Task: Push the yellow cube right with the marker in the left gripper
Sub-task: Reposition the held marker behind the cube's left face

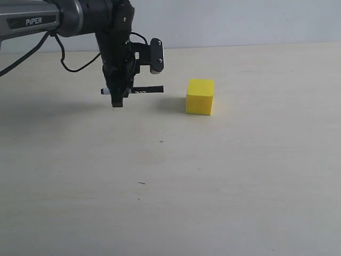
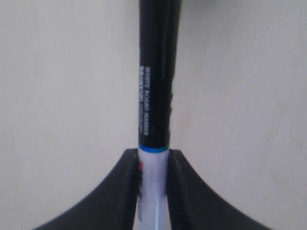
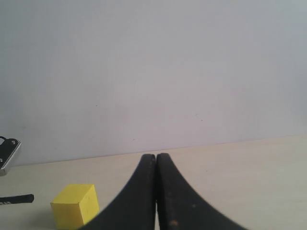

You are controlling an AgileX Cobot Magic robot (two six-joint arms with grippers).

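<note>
The yellow cube rests on the pale table, right of centre in the exterior view; the right wrist view also catches the cube. My left gripper hangs just left of it, shut on the marker, which lies level with its black cap end pointing at the cube and a gap still between them. In the left wrist view the fingers clamp the white barrel while the black cap half of the marker juts out ahead. My right gripper is shut with nothing in it; the exterior view does not show it.
The pale wooden table stretches wide on all sides of the cube, with a light wall behind its far edge. A black cable loops under the left arm.
</note>
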